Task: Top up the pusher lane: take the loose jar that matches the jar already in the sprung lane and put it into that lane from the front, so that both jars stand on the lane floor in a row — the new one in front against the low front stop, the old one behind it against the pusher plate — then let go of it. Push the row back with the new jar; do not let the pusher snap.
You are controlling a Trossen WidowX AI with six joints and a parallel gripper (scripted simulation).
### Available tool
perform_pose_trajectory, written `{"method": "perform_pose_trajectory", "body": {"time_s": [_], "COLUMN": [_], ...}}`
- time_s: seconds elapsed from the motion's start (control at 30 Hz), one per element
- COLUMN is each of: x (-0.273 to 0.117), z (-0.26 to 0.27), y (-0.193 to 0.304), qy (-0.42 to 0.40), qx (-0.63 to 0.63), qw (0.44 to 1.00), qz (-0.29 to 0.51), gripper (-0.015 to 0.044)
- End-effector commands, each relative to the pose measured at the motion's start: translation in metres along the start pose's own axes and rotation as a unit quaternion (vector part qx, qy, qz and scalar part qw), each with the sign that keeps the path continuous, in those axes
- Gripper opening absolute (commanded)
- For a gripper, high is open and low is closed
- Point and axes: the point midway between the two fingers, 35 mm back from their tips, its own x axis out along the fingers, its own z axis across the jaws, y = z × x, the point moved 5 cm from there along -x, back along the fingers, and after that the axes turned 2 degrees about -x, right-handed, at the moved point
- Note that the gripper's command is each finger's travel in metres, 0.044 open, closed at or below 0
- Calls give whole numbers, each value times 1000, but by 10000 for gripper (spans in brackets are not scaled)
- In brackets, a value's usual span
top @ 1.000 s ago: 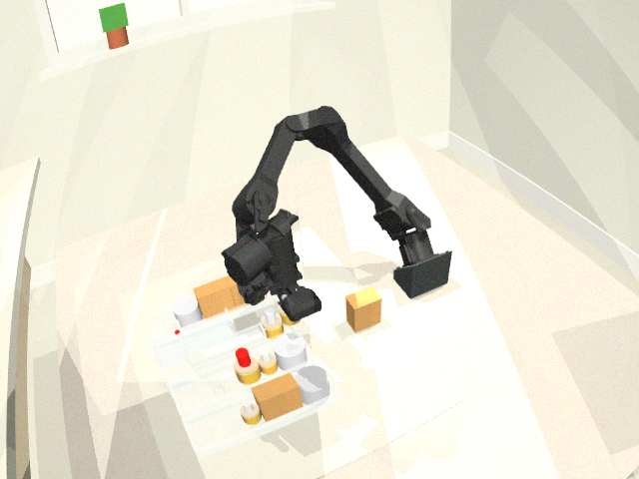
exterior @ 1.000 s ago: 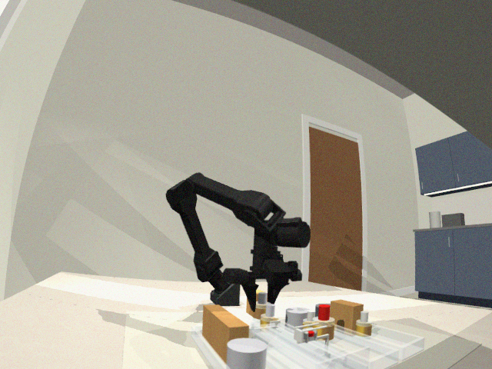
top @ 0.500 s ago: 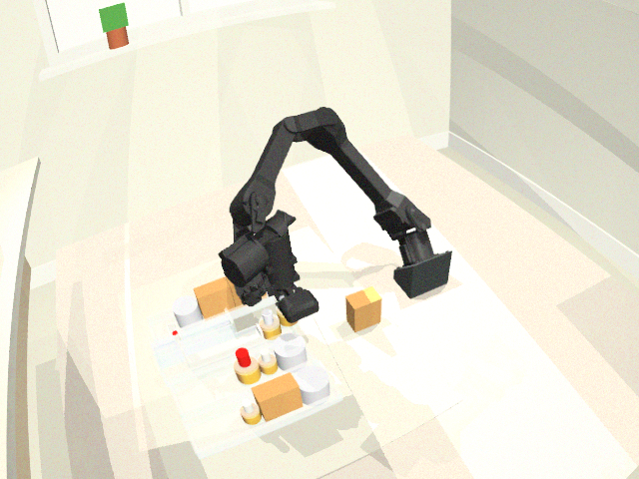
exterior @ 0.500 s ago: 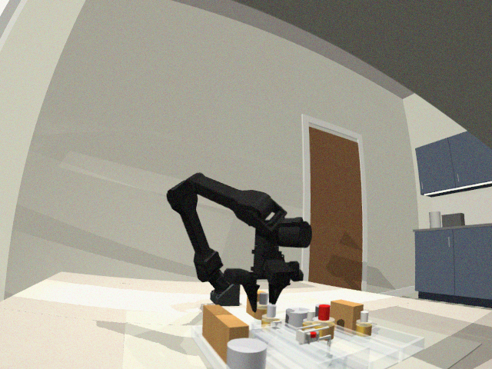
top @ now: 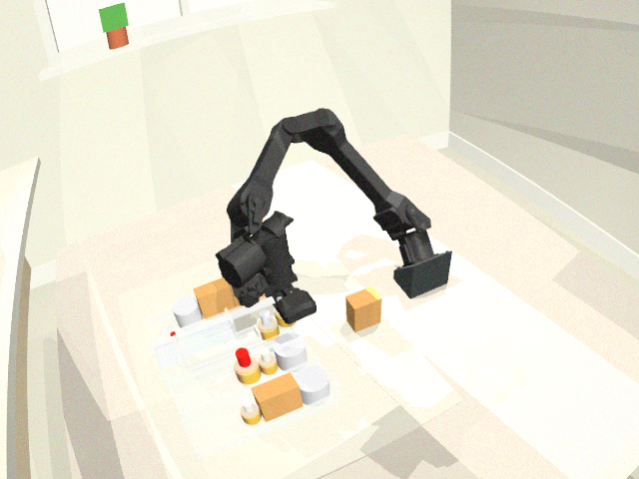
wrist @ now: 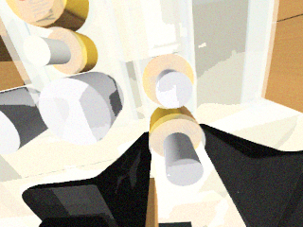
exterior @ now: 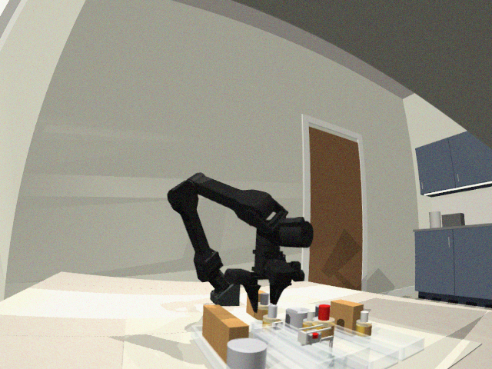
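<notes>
The landmark is the clear lane tray [top: 206, 438] [exterior: 411, 344]. At its front edge, the end effector [top: 276, 303] [exterior: 264, 307] [wrist: 173, 132] is clamped on the amber, grey-capped loose jar [top: 285, 318] [exterior: 260, 314] [wrist: 177, 137]. Just behind that, within the tray, stands the matching lane jar [top: 268, 328] [exterior: 272, 317] [wrist: 169, 80]; the two look to be touching, though the overlap makes that hard to judge. Elsewhere on the tray are a red-capped jar [top: 247, 367] [exterior: 324, 319] and an orange box [top: 278, 396] [exterior: 346, 314]. Beyond the tray's front, a separate orange carton [top: 362, 310] stands on the surface [top: 495, 355] [exterior: 79, 310], nearer the arm's base.
</notes>
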Motion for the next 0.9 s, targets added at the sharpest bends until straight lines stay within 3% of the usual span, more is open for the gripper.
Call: {"method": "perform_pose_trajectory", "body": {"time_s": [0.0,0.87], "x": [-3,-6], "z": [-2,-3], "y": [-7,-15], "qy": [2,2], "qx": [4,4], "qw": [1000,1000], "qz": [-11,-11], "gripper": [0,0]}}
